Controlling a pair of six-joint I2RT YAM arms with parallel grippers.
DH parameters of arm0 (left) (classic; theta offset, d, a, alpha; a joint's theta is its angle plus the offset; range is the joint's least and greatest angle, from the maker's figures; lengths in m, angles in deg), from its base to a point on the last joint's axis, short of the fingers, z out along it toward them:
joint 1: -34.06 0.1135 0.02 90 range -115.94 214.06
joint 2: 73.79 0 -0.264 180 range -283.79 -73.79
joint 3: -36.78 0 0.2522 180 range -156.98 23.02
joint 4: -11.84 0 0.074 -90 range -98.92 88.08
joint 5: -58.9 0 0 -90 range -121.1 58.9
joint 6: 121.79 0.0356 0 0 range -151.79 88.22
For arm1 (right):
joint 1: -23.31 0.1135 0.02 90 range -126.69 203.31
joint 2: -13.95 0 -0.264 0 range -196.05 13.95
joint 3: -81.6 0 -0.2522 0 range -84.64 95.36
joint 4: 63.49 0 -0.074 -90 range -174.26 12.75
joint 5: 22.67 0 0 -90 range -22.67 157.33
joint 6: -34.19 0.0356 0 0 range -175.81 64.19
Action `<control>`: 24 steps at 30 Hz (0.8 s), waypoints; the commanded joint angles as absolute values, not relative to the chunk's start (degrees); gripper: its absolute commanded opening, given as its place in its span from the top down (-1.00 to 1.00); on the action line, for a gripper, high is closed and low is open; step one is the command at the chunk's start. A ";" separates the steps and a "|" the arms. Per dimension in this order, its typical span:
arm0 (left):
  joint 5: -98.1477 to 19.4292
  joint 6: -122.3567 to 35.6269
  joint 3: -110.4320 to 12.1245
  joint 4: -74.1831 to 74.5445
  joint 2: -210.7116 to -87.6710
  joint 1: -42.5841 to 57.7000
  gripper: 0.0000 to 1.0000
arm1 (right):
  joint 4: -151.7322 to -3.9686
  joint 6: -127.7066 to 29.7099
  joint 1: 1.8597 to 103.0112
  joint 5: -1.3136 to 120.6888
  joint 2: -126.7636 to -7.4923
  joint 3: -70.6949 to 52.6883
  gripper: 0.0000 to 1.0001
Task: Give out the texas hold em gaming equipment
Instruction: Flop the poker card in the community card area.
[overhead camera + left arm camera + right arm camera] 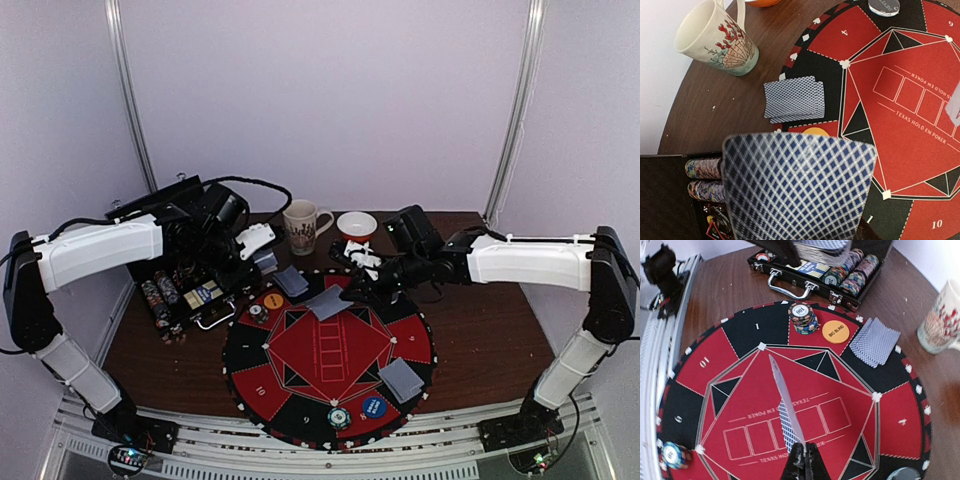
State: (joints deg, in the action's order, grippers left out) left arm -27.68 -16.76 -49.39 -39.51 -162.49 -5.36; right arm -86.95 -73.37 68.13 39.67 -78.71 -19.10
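My left gripper [262, 256] holds a stack of blue-backed playing cards [797, 187] above the mat's far-left edge; the cards hide its fingers in the left wrist view. My right gripper [805, 454] is shut on two cards, seen edge-on over the mat's red centre [327, 303]. Two cards [794, 98] lie face down on the mat near the orange disc [835, 331] and a chip stack [802, 317]. More cards [400, 378], a blue disc [372, 407] and a chip stack [340, 417] lie at the near rim.
The round red-and-black mat [250, 385] covers the middle of the brown table. An open black case [820, 270] with rows of chips sits at the left. A mug [303, 225] and a red bowl [357, 225] stand behind the mat.
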 commanded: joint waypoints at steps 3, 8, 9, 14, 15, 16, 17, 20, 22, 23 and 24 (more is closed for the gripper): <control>-29.46 -16.51 -49.80 -37.13 -161.51 -5.04 0.11 | -85.31 -97.87 68.57 41.36 -77.80 -19.63 1.00; -29.60 -16.12 -49.65 -36.57 -161.07 -5.05 0.11 | -85.14 -114.61 70.42 42.43 -78.87 -22.37 1.00; -29.60 -16.06 -49.67 -36.49 -160.99 -5.03 0.10 | -85.21 -116.45 71.06 42.95 -79.17 -22.37 1.00; -29.84 -15.68 -49.12 -36.26 -160.75 -5.04 0.10 | -81.46 -124.41 75.71 44.61 -79.21 -25.21 1.00; -29.95 -15.58 -48.94 -36.21 -160.78 -4.99 0.10 | -79.54 -124.99 76.72 44.64 -79.32 -26.05 1.00; -30.03 -15.60 -48.89 -36.20 -160.92 -5.07 0.10 | -78.41 -125.40 77.81 44.34 -79.89 -26.58 1.00; -30.04 -15.63 -48.88 -36.21 -161.09 -5.07 0.10 | -77.84 -125.90 78.67 43.97 -80.44 -26.81 1.00; -29.98 -15.57 -48.91 -36.26 -161.03 -4.97 0.10 | -77.75 -127.97 80.44 42.67 -81.92 -27.66 1.00; -29.87 -15.45 -48.80 -36.21 -160.72 -5.03 0.10 | -78.35 -130.32 81.00 41.83 -82.55 -28.70 1.00; -29.87 -15.33 -48.72 -36.20 -160.67 -4.99 0.10 | -78.66 -131.48 81.12 41.61 -82.72 -29.30 1.00; -29.87 -15.33 -48.63 -36.20 -160.63 -4.99 0.10 | -79.20 -132.46 81.09 41.77 -83.10 -29.75 1.00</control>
